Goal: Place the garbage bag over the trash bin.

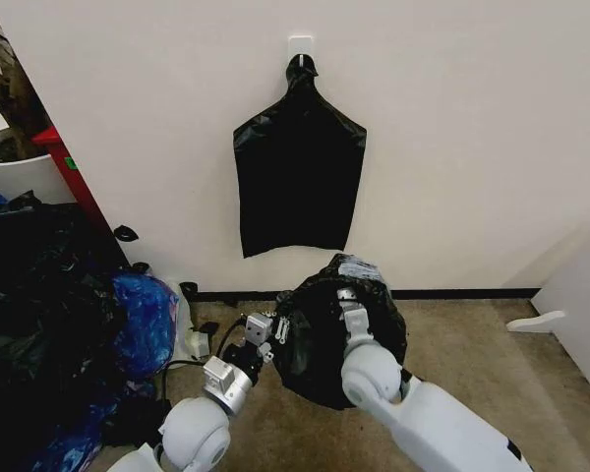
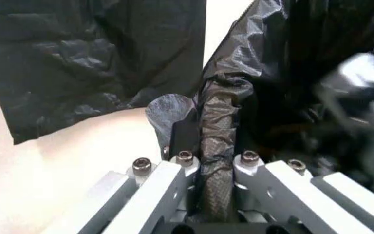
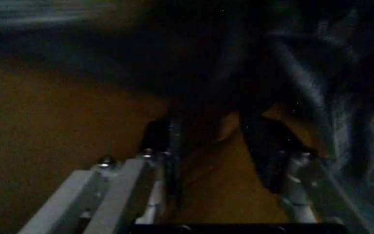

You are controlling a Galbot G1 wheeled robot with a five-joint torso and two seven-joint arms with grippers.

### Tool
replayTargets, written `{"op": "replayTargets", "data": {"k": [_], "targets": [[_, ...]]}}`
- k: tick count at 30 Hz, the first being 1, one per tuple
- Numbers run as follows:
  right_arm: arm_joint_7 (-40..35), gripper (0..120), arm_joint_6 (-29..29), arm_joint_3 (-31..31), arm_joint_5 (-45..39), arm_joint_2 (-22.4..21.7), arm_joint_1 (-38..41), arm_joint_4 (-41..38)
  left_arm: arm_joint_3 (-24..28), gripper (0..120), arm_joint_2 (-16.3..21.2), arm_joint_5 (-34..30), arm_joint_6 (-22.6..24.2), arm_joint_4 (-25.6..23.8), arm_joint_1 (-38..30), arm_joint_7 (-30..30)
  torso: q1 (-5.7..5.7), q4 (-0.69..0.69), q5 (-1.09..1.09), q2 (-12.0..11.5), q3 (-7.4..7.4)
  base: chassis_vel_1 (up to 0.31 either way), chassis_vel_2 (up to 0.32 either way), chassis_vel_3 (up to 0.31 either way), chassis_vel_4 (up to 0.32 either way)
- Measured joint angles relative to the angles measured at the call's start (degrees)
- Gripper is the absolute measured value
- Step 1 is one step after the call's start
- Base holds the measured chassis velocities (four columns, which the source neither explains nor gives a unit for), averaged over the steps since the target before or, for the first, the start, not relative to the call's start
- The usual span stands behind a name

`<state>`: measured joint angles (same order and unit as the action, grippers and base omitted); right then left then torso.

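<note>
A: Any brands, labels or writing?

B: I see 1 pale patch [image 1: 359, 268] on top of the garbage bag [image 1: 320, 344], but nothing on it is legible. I read no other text.

A: Report the left gripper.

B: The left gripper [image 1: 275, 327] sits at the bag's left edge, low in front of the wall [image 1: 472, 147]. In the left wrist view its 2 fingers [image 2: 174, 139] are pressed together on a twisted strip of black film, so I log it as pinching the garbage bag.

A: And the right gripper?

B: The right gripper [image 1: 346, 295] is up against the top of the bag, near the pale patch. In the right wrist view its 2 fingers [image 3: 265, 151] stand spread, with brown floor visible between them and dark plastic just beyond the tips. I cannot tell whether they touch the film.

A: Where is the bag?

B: It bulges as a rounded black mass between both arms, above the brown carpet [image 1: 472, 344]. A flat black bag [image 1: 297, 177] hangs from a white hook [image 1: 300, 45] on the wall behind it. A blue plastic bag [image 1: 143, 320] lies to my left.
</note>
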<state>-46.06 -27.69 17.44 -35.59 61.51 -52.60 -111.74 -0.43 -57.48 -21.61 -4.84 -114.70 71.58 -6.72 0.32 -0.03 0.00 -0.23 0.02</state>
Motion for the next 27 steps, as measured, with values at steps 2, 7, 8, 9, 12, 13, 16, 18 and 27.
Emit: {"op": "replayTargets", "data": {"k": [2, 7, 8, 9, 12, 13, 16, 18, 27], "targets": [[-0.1, 41, 0.0, 0.6, -1.3, 0.0, -0.4, -1.1, -0.2, 3, -0.1, 0.0, 0.0, 0.0, 0.0, 0.0, 0.0, 0.0, 0.0, 0.0, 0.0, 0.0, 0.0, 0.0, 0.0], [0.3, 45, 0.2, 2.6, -6.1, 0.9, -0.7, -1.6, -0.5, 3, -0.3, 0.2, 0.0, -0.3, 0.4, 0.0, 0.0, 0.02, 0.0, 0.0, 0.0, 0.0, 0.0, 0.0, 0.0], [0.3, 39, 0.2, 2.8, -6.6, 1.2, -0.7, -1.1, -0.5, 3, -0.3, 0.2, 0.0, -0.5, 0.5, 0.0, 0.0, 0.01, 0.01, 0.0, 0.0, 0.0, 0.0, 0.0, 0.0], [0.3, 39, 0.2, 2.8, -6.6, 1.2, -0.7, -1.1, -0.5, 3, -0.3, 0.2, 0.0, -0.5, 0.5, 0.0, 0.0, 0.01, 0.01, 0.0, 0.0, 0.0, 0.0, 0.0, 0.0], [0.2, 27, -0.1, 3.3, -7.2, 1.9, -0.3, 0.7, -0.7, 3, -0.1, 0.2, 0.0, -1.0, 0.8, 0.0, 0.0, 0.01, 0.01, 0.0, 0.0, 0.0, 0.0, 0.0, 0.0], [0.2, 25, -0.3, 3.4, -7.2, 2.0, -0.1, 1.2, -0.8, 3, -0.1, 0.2, 0.0, -1.1, 0.9, 0.0, 0.0, 0.01, 0.01, 0.0, 0.0, 0.0, 0.0, 0.0, 0.0], [0.1, 10, -1.0, 3.8, -6.3, 2.2, 0.3, 3.3, -1.0, 3, 0.0, 0.2, 0.0, -1.7, 1.2, 0.0, 0.0, 0.02, 0.01, 0.0, 0.0, 0.0, 0.0, 0.0, 0.0], [0.1, 10, -1.0, 3.8, -6.1, 2.2, 0.3, 3.4, -1.0, 3, 0.0, 0.2, 0.0, -1.8, 1.3, 0.0, 0.0, 0.02, 0.01, 0.0, 0.0, 0.0, 0.0, 0.0, 0.0], [2.1, 0, -0.4, 2.9, 2.0, 2.4, 0.8, 8.5, -0.8, 3, -0.1, 0.2, 0.2, -3.0, 2.2, 0.1, 0.0, 0.01, 0.01, 0.0, 0.0, 0.0, 0.0, 0.0, 0.0]]}}
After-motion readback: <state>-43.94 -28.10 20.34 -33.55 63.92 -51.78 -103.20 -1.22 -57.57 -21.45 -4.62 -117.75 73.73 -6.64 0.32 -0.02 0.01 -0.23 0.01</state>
